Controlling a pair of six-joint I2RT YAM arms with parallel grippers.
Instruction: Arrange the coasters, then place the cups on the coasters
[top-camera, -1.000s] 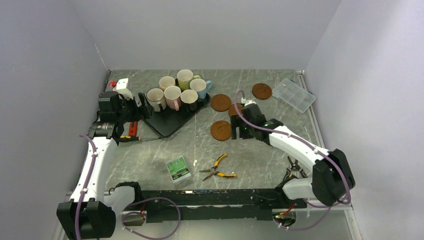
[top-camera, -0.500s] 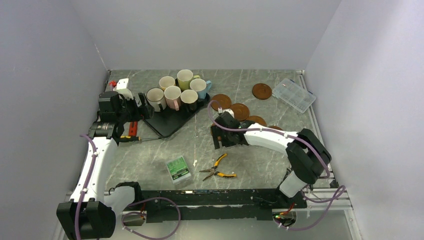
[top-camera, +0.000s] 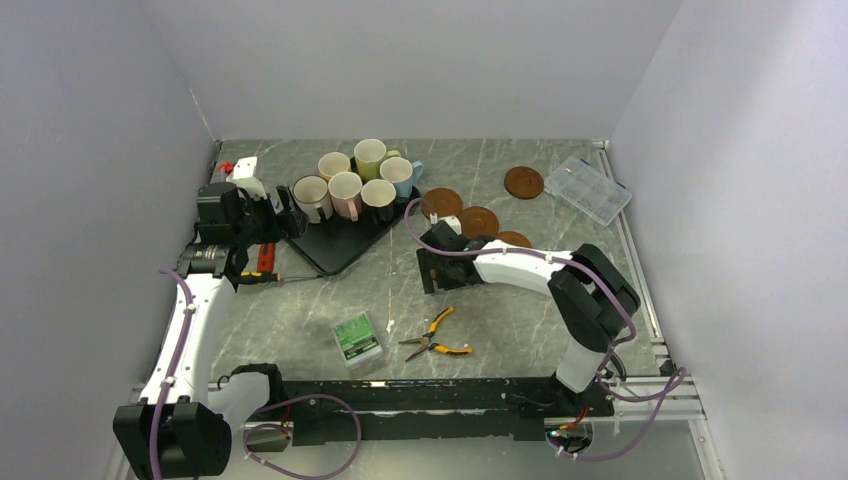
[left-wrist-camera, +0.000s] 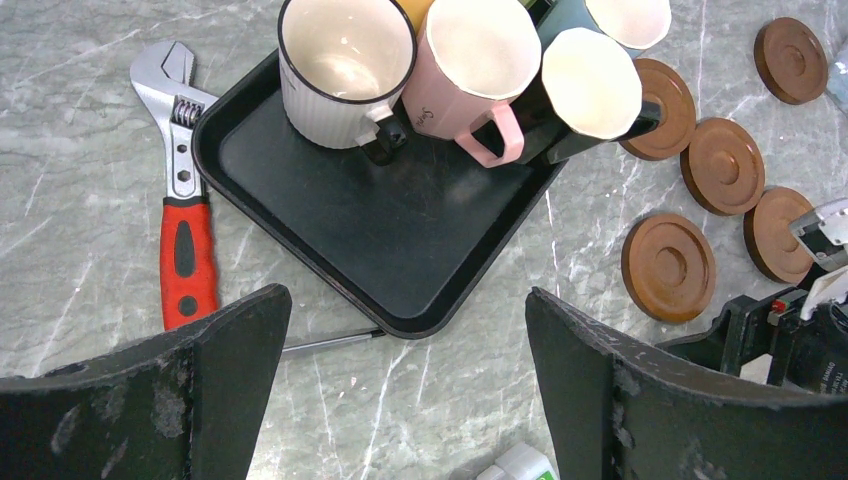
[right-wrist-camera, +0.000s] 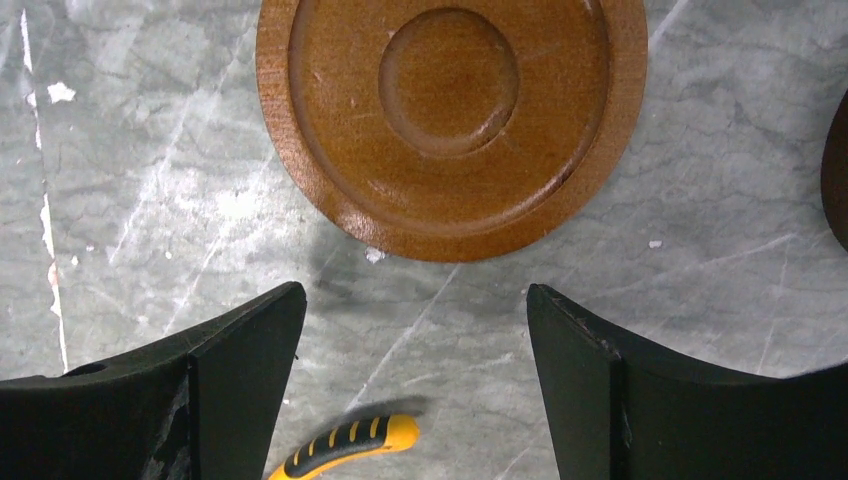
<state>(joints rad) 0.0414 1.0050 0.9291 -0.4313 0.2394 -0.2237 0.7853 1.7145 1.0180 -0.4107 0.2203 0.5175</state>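
R claw (right-wrist-camera: 412, 300) open, coaster (right-wrist-camera: 450, 120) just ahead; cups (left-wrist-camera: 470, 60) on black tray (left-wrist-camera: 400, 230).

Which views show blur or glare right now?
Right wrist: coaster sharp with a mild sheen, pliers handle soft at the bottom edge. Left wrist: crisp, inside of the pink mug very bright. Top external: even light, soft shadows, no glare.
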